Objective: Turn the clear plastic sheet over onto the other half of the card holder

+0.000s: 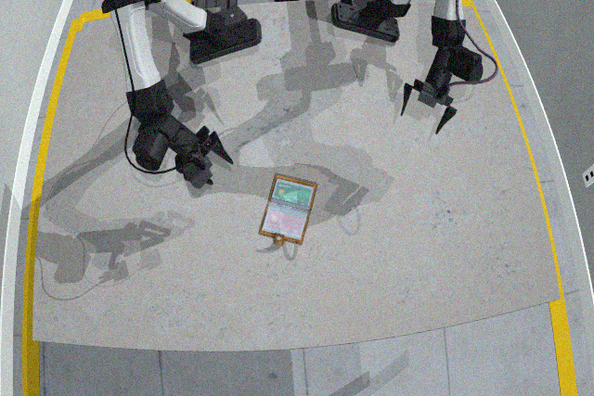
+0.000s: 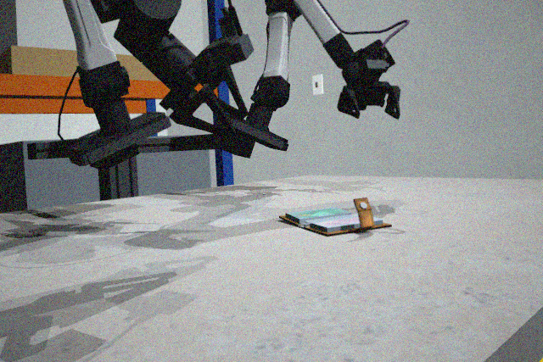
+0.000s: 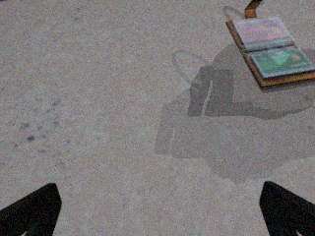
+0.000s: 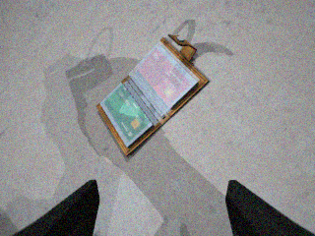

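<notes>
The card holder (image 1: 293, 240) (image 2: 382, 225) (image 3: 290, 80) (image 4: 114, 132) is lying open on the bench (image 1: 383, 261) (image 2: 394, 297) (image 3: 98, 108) (image 4: 266, 123) before me, between my grippers' sides.
One pile of pages (image 1: 292, 193) (image 2: 316, 214) (image 3: 281, 61) (image 4: 126, 115) is lying on the half nearer my bases, the other pile (image 1: 283, 221) (image 2: 335, 221) (image 3: 263, 31) (image 4: 164, 79) on the farther half, and the spine is running between them; the strap (image 1: 277, 239) (image 2: 365, 216) (image 3: 251, 11) (image 4: 188, 51) is standing up at the far edge. My right gripper (image 1: 222, 172) (image 2: 230, 124) (image 4: 161, 189) is hanging above the bench, right of the holder and nearer my bases; my left gripper (image 1: 419, 124) (image 2: 377, 117) (image 3: 158, 192) is hanging well apart, to the left.
</notes>
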You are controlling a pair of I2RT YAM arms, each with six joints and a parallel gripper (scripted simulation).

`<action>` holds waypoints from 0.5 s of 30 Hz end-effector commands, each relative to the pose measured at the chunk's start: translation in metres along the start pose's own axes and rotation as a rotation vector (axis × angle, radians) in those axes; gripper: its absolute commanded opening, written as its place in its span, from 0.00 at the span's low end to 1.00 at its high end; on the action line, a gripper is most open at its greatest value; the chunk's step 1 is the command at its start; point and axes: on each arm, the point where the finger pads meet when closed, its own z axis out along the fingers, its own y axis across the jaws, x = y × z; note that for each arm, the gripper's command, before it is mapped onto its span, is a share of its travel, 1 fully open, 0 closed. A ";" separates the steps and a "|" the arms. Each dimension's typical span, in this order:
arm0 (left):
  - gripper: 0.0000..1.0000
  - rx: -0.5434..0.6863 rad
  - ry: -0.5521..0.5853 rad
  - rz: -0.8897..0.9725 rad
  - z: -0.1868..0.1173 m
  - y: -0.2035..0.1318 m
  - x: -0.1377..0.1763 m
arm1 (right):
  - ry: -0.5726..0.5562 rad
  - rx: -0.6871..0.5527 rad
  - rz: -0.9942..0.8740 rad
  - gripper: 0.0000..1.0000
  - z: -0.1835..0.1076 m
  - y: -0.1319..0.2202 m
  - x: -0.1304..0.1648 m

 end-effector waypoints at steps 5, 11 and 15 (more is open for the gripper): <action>1.00 0.220 -0.110 0.150 0.003 -0.055 -0.010 | 0.351 -0.074 -0.254 0.68 0.090 0.038 -0.007; 1.00 0.280 -0.155 0.196 0.002 -0.070 -0.013 | 0.530 -0.030 -0.398 0.68 0.132 0.051 0.005; 1.00 0.346 -0.178 0.200 0.001 -0.087 -0.009 | 0.665 0.045 -0.550 0.68 0.166 0.061 0.012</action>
